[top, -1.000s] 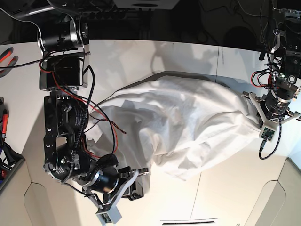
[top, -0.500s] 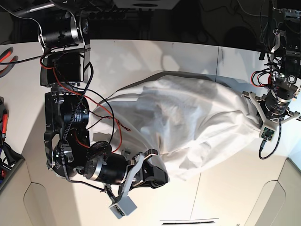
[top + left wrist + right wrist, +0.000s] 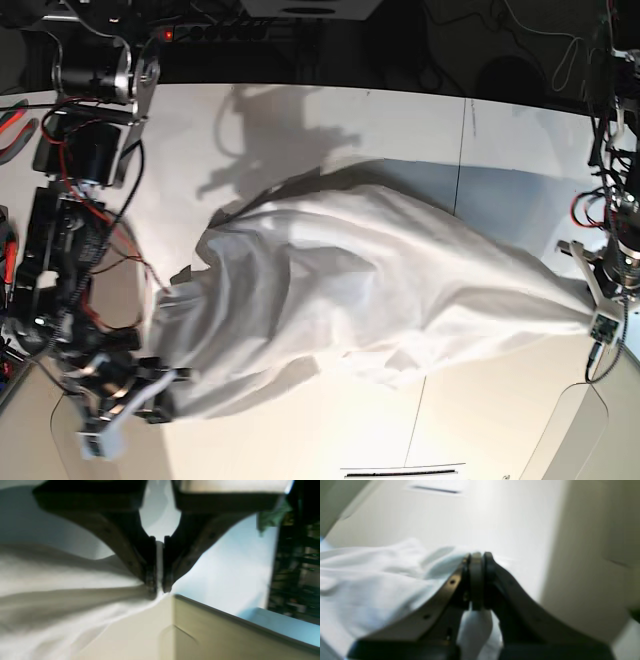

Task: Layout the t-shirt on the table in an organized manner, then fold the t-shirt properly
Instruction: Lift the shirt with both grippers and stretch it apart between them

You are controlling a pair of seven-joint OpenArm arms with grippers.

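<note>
The left gripper was clamped tight, a thin strip of the t-shirt pinched between its dark fingers, cloth fanning out to one side. The right gripper was likewise pressed closed, white fabric bunched between its jaws. In the base view, both arms stood well apart.

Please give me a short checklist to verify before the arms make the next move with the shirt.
1. Left gripper grips the shirt: ok, cloth pinched between shut jaws.
2. Right gripper grips the shirt: ok, jaws shut on cloth.
3. Shirt stretched between both arms: ok, in the base view.
4. Shirt flat and smooth: not ok, bunched and wrinkled.
5. Which shirt parts are held: cannot tell.
6. Shirt fully on the table: not ok, lifted at the ends.
</note>
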